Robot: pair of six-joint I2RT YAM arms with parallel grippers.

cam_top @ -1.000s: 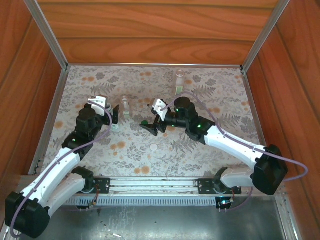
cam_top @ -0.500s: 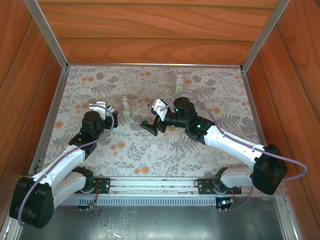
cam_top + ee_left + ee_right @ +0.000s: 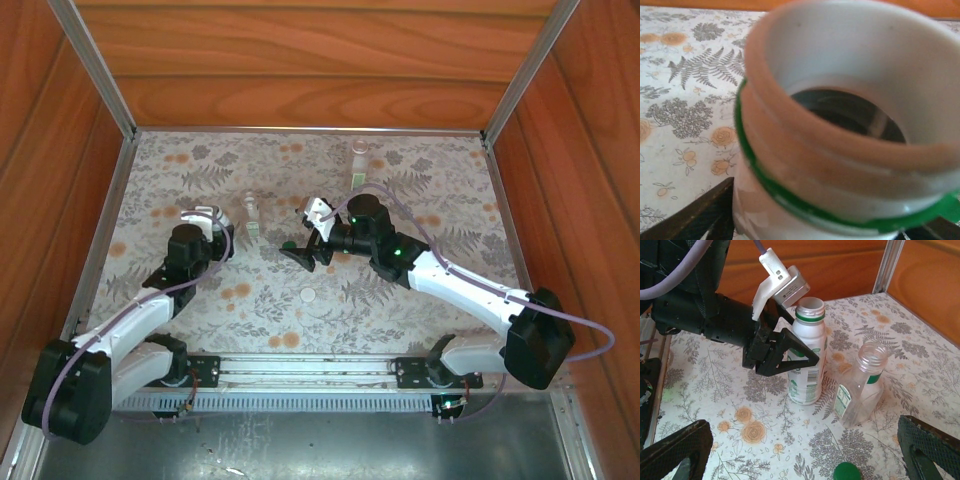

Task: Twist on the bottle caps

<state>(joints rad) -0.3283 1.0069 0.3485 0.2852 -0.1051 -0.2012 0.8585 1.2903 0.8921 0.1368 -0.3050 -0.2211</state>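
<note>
The white bottle (image 3: 807, 360) with green print stands upright and uncapped, its open mouth (image 3: 840, 125) close under the left wrist camera. My left gripper (image 3: 220, 243) is closing on its body, one black finger (image 3: 790, 354) crossing its front. A shorter clear bottle (image 3: 862, 385) stands uncapped just beside it. The dark green cap (image 3: 846, 473) lies flat on the mat between the wide-open fingers of my right gripper (image 3: 300, 252). One white cap (image 3: 309, 296) lies nearer the front. A clear bottle with a yellow-green label (image 3: 357, 162) stands at the back.
The flowered mat (image 3: 420, 300) is boxed in by wooden walls and metal corner posts (image 3: 520, 70). A metal rail (image 3: 310, 372) with both arm bases runs along the near edge. The shorter clear bottle (image 3: 252, 212) stands between the two grippers.
The left arm has lowered its wrist around the white bottle. The right arm and the caps have stayed put.
</note>
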